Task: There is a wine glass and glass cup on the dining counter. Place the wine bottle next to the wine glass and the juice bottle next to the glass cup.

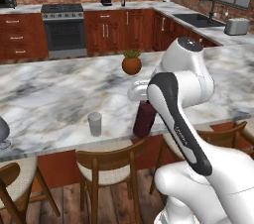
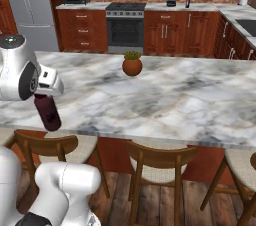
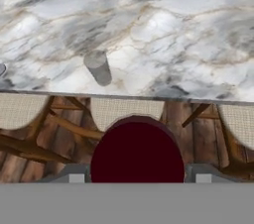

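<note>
The juice bottle (image 3: 136, 151) is seen from above in the hand view, its wide dark-red cap set squarely between the two fingers (image 3: 75, 175), one grey tip at each side of it. The fingers are closed on the bottle, pressed to its flanks. From the left base view, the maroon body (image 1: 145, 119) is seen hanging upright below the white wrist, at the near edge of the tabletop (image 1: 59, 94); whether its base touches the marble or is held over the edge cannot be told. In the right base view the same bottle (image 2: 47, 111) is seen under the hand, against the near rim of the tabletop.

Just beyond, to the left of the bottle, the glass cup (image 1: 95, 124) is found standing upright on the marble, near the bottle but apart from it; it is caught in the hand view too (image 3: 98, 67). At the far left edge, a rounded clear shape, apparently the wine glass (image 1: 2, 134), is partly cut off. Further back, a small brown plant pot (image 1: 131, 63) is set mid-tabletop. Against the brick wall, the wine bottle (image 1: 123, 0) is glimpsed on the rear counter (image 1: 74, 6).
</note>
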